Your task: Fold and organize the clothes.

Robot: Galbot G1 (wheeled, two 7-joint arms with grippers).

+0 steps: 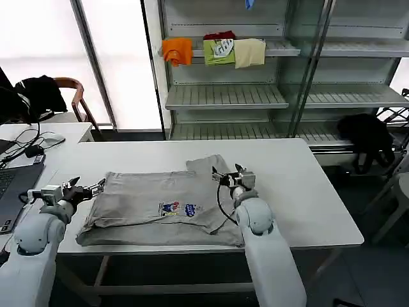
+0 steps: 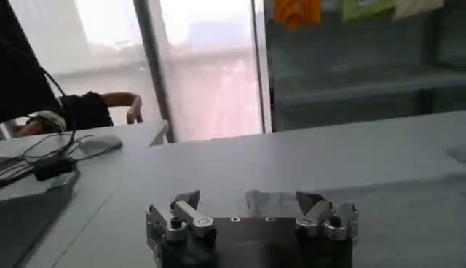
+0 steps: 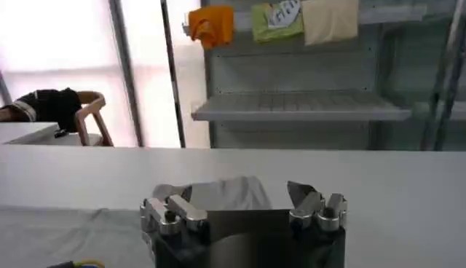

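Strong daylight from the windows (image 1: 121,57) at upper left of head view; panes blown out to near white, no detail outside. White table (image 1: 307,185) evenly lit w/ soft, faint shadows. Shelving (image 1: 255,96) at upper centre dimmer. Left wrist view hazy & soft throughout, window glare washing upper centre, bkgd out of focus. Right wrist view clearer, bright wash at upper left, far shelf slightly soft.

White rounded arms (image 1: 265,249), grey metal screw-studded tools (image 3: 244,211).
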